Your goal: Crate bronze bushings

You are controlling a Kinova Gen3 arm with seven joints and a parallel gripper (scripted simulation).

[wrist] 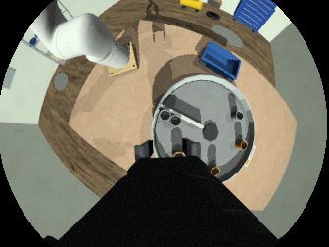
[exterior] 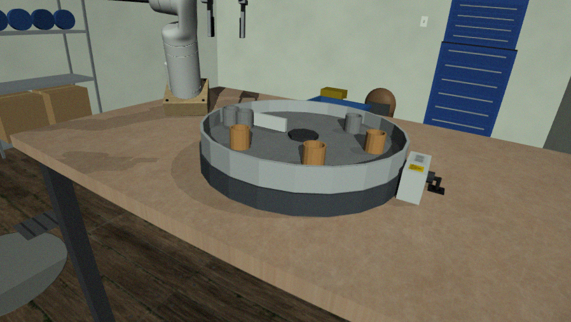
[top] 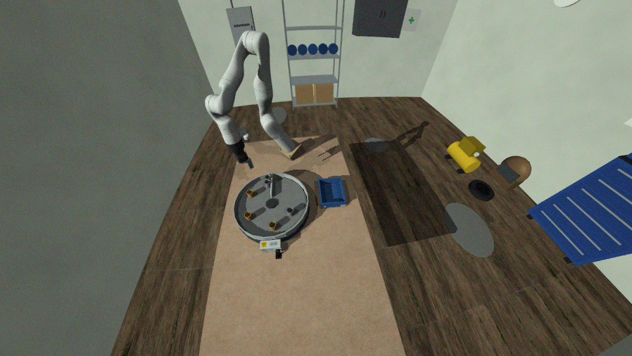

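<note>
Across the brown counter [top: 296,291] [exterior: 247,231] [wrist: 113,118], three bronze bushings stood upright inside the turning table [top: 303,211] [exterior: 295,175] [wrist: 168,90], with three steel ones. The blue crate [top: 332,205] [exterior: 339,103] [wrist: 230,70] sat near it. The hand [top: 250,164] [exterior: 226,36] [wrist: 167,145] was raised, fingers apart.

1. On the turning table [top: 287,190] [exterior: 303,182] [wrist: 220,93]: three bronze bushings [top: 250,194] [exterior: 240,137] [wrist: 238,146], three steel bushings [top: 289,210] [exterior: 353,123] [wrist: 234,116].
2. Right of it, from above: crate [top: 331,198] [exterior: 339,102] [wrist: 221,60].
3. Behind: arm base [top: 297,152] [exterior: 185,108] [wrist: 115,74].
4. In front: control box [top: 270,245] [exterior: 413,177] [wrist: 250,156].

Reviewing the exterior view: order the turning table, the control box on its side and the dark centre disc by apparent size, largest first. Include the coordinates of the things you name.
1. turning table [top: 270,236] [exterior: 295,179] [wrist: 161,100]
2. control box [top: 269,245] [exterior: 414,179]
3. dark centre disc [top: 272,203] [exterior: 302,135] [wrist: 210,131]
</note>
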